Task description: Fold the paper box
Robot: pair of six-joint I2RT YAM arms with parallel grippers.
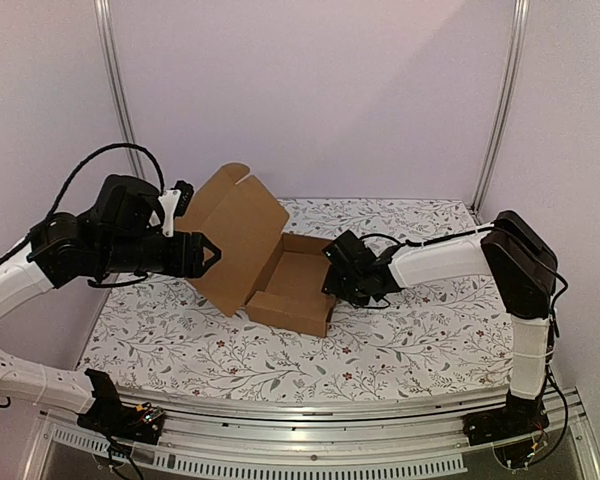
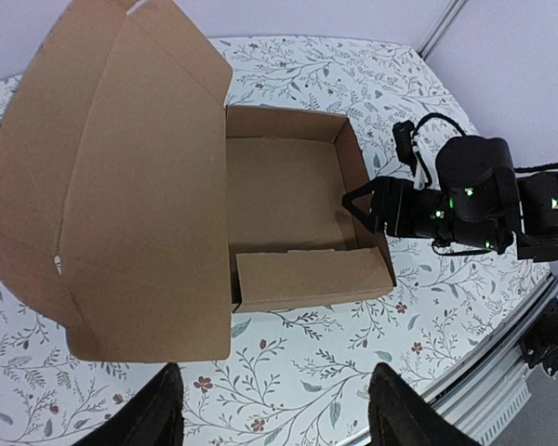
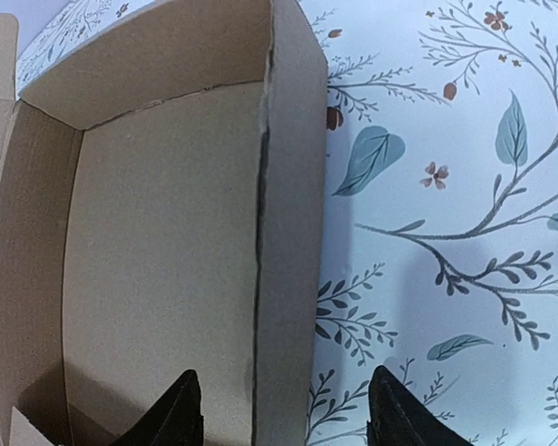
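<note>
Lid of the paper box rears at three o'clock of the gaping, empty left pincer; the right pincer, jaws apart, straddles a wall.

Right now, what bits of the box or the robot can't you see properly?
- Top view: part of the box's right wall is hidden behind the right jaws.
- Top view: the table under the raised lid is hidden by that lid.
- Right wrist view: the lid is cut off by the left edge; only a sliver shows.
- Left wrist view: the left jaws are cut off by the bottom edge; only two tips show.
</note>
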